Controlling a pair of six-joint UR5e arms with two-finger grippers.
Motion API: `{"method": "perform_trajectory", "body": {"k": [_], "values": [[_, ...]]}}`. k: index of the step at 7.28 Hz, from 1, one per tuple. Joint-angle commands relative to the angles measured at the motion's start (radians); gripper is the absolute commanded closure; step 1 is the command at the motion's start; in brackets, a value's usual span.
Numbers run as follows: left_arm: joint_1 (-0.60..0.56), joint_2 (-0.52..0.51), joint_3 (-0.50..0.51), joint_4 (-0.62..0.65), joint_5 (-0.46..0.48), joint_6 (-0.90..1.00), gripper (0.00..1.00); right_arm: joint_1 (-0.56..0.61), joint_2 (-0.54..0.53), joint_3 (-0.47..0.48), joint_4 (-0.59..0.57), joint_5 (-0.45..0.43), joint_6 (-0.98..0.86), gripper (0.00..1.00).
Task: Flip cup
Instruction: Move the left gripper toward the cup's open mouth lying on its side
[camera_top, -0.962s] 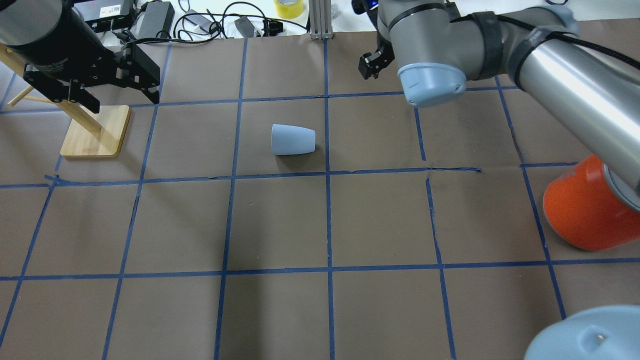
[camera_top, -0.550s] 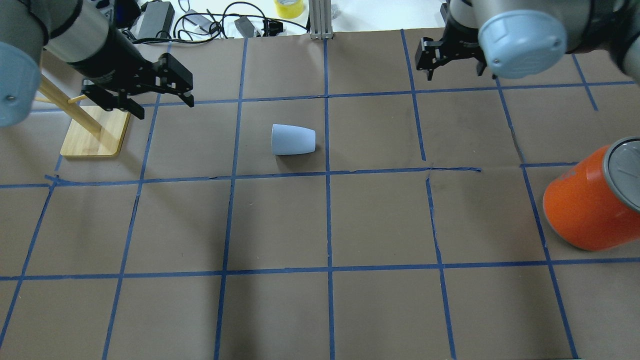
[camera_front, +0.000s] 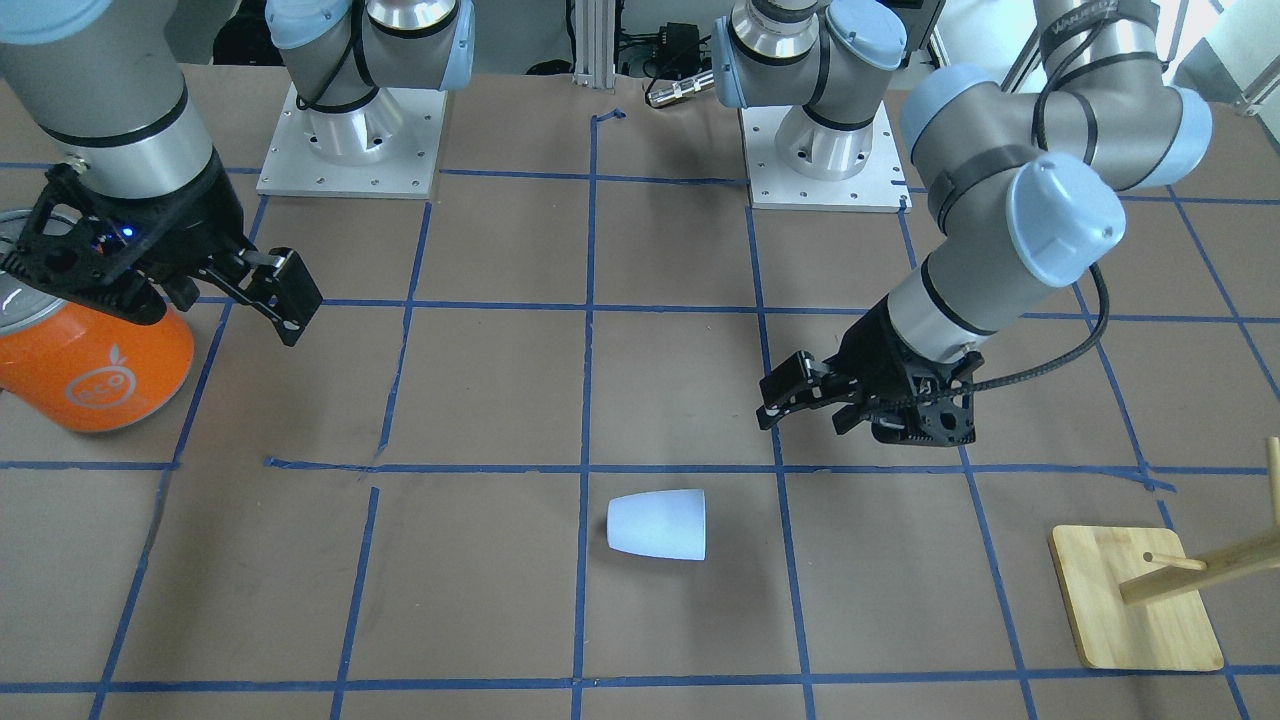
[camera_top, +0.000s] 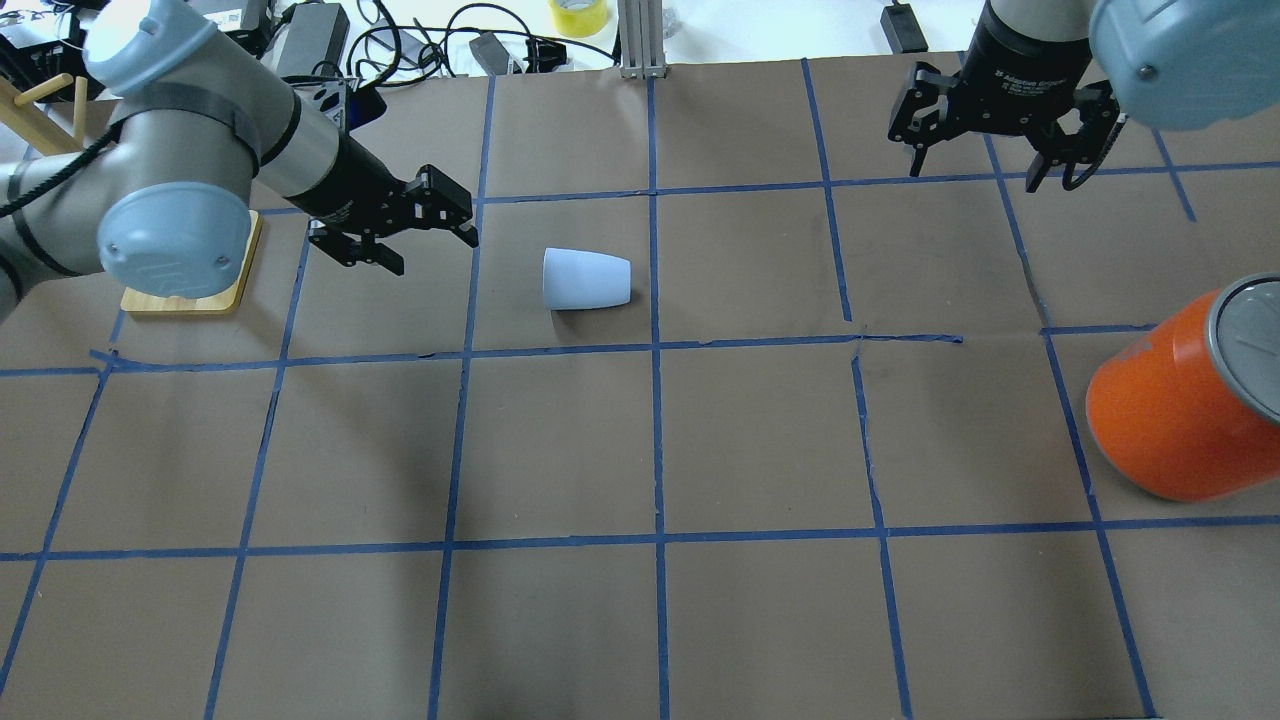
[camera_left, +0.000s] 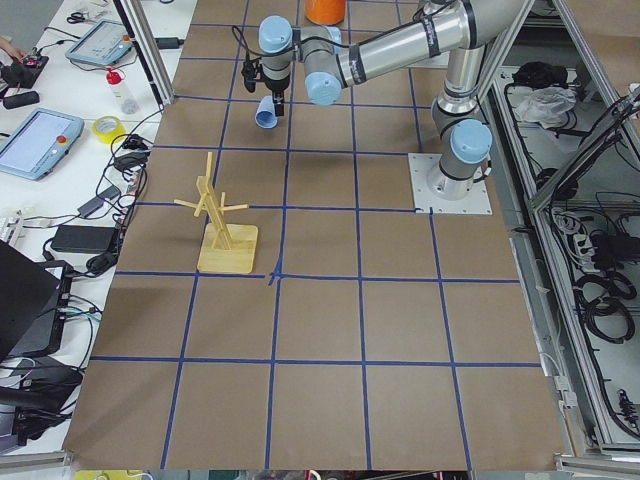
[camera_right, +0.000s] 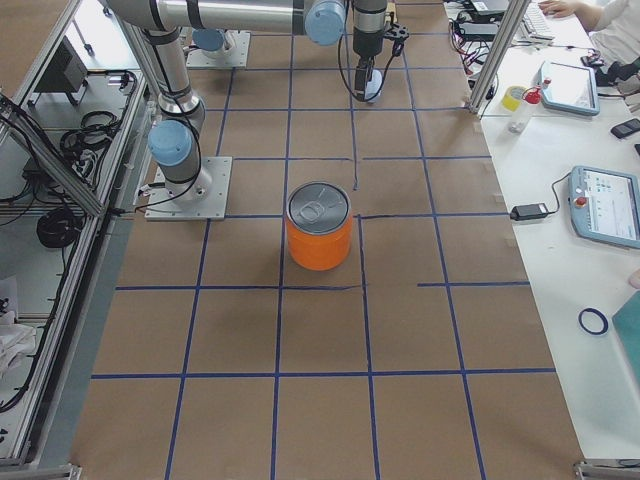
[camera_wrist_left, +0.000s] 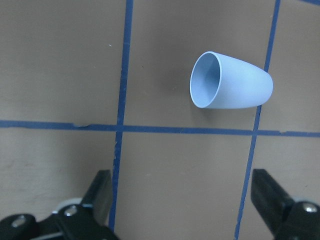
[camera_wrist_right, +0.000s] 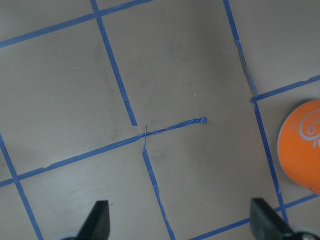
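Note:
The cup (camera_top: 587, 279) is a small pale bluish-white tumbler. It lies on its side on the brown paper, with its open mouth toward the left arm. It also shows in the front view (camera_front: 657, 524) and the left wrist view (camera_wrist_left: 230, 81). My left gripper (camera_top: 432, 250) is open and empty. It hovers just left of the cup and apart from it, and it shows in the front view (camera_front: 800, 418) too. My right gripper (camera_top: 975, 172) is open and empty at the far right, well away from the cup.
A large orange can (camera_top: 1170, 420) with a silver lid stands at the right edge, also in the front view (camera_front: 90, 370). A wooden peg stand (camera_front: 1135, 600) sits behind my left arm. Cables and gear lie beyond the table's far edge.
My left gripper has moved right, toward the cup's mouth. My right gripper has swung further right, away from the middle. The cup has not moved.

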Motion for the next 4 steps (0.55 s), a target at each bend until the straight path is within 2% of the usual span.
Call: {"method": "perform_trajectory", "body": {"k": [1,3,4], "values": [[0.0,-0.137,0.001,0.048,-0.185,0.039,0.0,0.064,0.022,0.004,0.004,0.002,0.018,0.0],[0.0,-0.219,0.004,0.112,-0.256,0.111,0.0,0.063,0.048,0.005,0.01,-0.017,0.018,0.0],[0.0,-0.251,0.004,0.147,-0.292,0.11,0.02,0.063,0.054,0.004,-0.008,0.001,0.018,0.0]]}}
